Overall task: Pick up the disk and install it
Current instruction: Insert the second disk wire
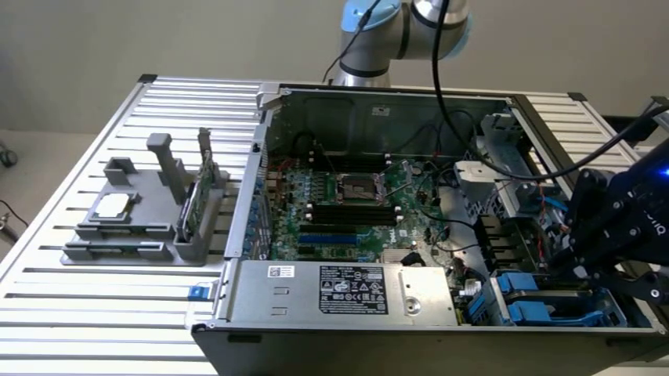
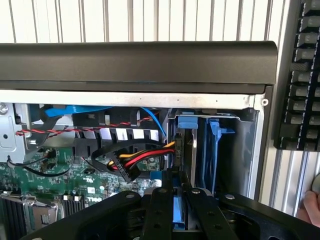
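Note:
In the wrist view my gripper (image 2: 178, 186) is shut on the disk (image 2: 179, 216). The disk shows edge-on as a blue carrier strip between the two black fingers (image 2: 161, 210). It stands upright at the drive bay (image 2: 235, 150) in the corner of the open computer case, beside an upright blue carrier (image 2: 214, 150) in the bay. In the exterior view my gripper (image 1: 585, 270) hangs low over the same bay at the exterior view's right, above blue carriers (image 1: 522, 304). The disk's label and metal face are hidden.
Red, yellow and black power cables (image 2: 135, 162) and a blue data cable (image 2: 80, 111) lie beside the bay. The motherboard (image 1: 350, 204) and power supply (image 1: 350, 290) fill the case. A grey fixture (image 1: 141, 223) holds a chip and a green card. A keyboard (image 2: 302, 75) and a hand (image 2: 311, 210) are near.

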### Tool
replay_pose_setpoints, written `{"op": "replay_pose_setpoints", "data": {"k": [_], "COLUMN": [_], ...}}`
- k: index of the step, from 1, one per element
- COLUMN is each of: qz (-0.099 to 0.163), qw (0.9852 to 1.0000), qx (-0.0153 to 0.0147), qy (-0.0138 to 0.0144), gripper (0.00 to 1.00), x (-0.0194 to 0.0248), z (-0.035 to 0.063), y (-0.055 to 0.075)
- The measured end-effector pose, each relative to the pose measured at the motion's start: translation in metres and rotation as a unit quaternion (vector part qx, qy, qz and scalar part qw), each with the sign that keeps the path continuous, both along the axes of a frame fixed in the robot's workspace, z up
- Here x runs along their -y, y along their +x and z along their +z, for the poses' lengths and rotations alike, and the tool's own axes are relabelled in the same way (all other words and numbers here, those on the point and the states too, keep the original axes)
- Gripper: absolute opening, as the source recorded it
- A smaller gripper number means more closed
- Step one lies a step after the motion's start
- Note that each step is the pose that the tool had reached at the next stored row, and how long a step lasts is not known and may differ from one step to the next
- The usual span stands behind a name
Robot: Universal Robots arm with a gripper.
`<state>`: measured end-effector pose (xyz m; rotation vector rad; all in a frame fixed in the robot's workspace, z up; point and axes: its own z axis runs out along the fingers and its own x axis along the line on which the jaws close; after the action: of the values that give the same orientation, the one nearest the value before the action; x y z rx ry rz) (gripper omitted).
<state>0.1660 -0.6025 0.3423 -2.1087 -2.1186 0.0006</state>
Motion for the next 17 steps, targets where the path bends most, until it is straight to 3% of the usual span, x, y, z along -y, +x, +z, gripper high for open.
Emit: {"op": "replay_pose_setpoints", "data": {"k": [4,17], "qz": [0.0,0.0], "qw": [1.0,1.0], "qx": [0.0,0.0], "qy": [0.0032,0.007], "gripper": [0.16,0.16], "x": [0.002,0.0047], "z": [-0.0011,-0.0051], "y": [0.0,-0.0001]}}
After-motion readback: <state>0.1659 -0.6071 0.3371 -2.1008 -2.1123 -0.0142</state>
